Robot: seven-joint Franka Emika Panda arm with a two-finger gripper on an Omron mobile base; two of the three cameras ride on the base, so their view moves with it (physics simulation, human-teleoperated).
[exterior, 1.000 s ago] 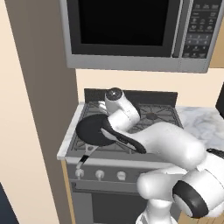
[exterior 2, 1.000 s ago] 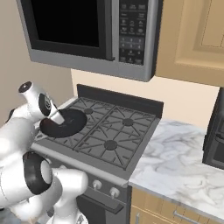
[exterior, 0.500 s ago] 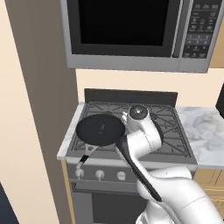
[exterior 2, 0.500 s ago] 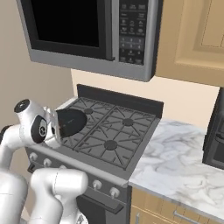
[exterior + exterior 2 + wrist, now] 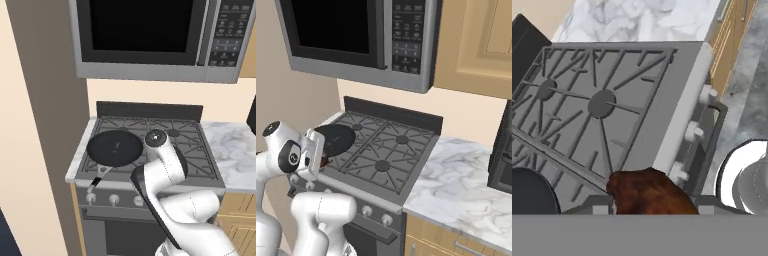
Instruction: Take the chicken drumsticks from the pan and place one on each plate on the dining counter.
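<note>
**A:** Nearest the hand camera, what does the gripper (image 5: 649,212) have?

**B:** A glossy brown chicken drumstick (image 5: 648,194) sits right between the finger tips, so the jaws look clamped on it. In the right base view a dark reddish lump (image 5: 323,162) shows under the white hand, at the front left edge of the stove (image 5: 381,160).

**A:** So how far along would one judge the task?

**B:** Early to middle. One drumstick appears lifted out of the pan (image 5: 114,148), whose black dish looks bare in the left base view. Whether the other piece has already gone to a plate cannot be told; the plates and the dining counter lie outside these views. Carrying this piece over and setting it down is still ahead.

**A:** And the arm's pose?

**B:** Folded low in front of the range. The forearm rises over the stove's front edge and the wrist is turned so the hand looks down across the grates (image 5: 597,105) and the knobs (image 5: 693,132).

**A:** Further back?

**B:** The marble counter (image 5: 466,185) to the stove's right, and the microwave (image 5: 150,37) hanging above.
</note>
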